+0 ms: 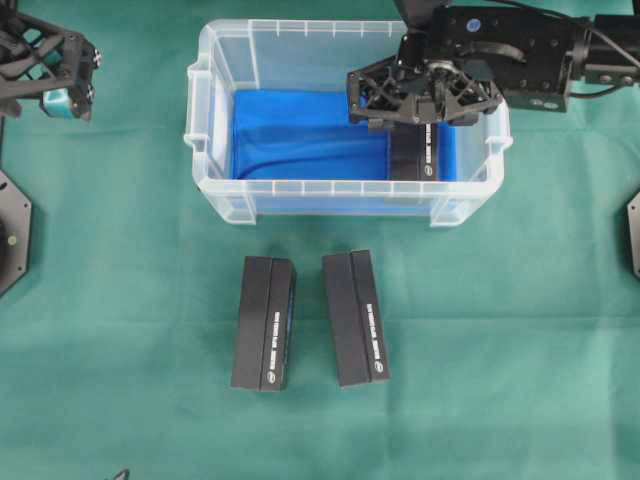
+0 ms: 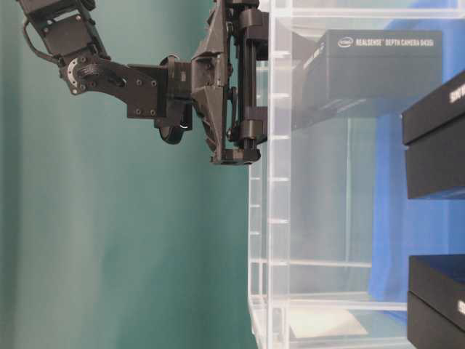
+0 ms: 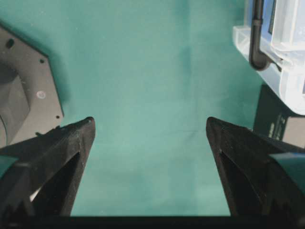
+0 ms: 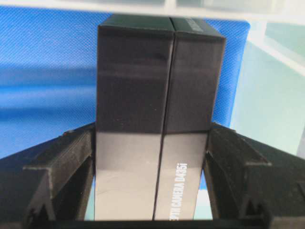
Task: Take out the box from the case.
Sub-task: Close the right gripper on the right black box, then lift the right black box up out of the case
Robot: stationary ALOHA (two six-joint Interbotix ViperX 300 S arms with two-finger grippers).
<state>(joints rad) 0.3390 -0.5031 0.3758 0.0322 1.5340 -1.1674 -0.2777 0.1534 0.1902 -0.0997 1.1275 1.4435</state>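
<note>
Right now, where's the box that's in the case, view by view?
Overhead: box at the case's right end, under the right tool.
Table-level: top right, behind the clear wall.
Left wrist: not in it.
Right wrist: centre, between the fingers.
Shared landmark: blue cloth.

Both arms are matte black. The right arm (image 1: pixel 520 45) has a boxy link dotted with small screw holes, a blue round mark on top, and dark cables trailing off its outer end. The right gripper (image 1: pixel 425 95) hangs from a black open-lattice frame of triangular struts (almost like a little truss). The left gripper (image 1: pixel 50 65) has the same skeletal black frame, with a teal block set into it. Its fingers (image 3: pixel 62 162) are wedge-shaped, hollow and rough-textured.
</note>
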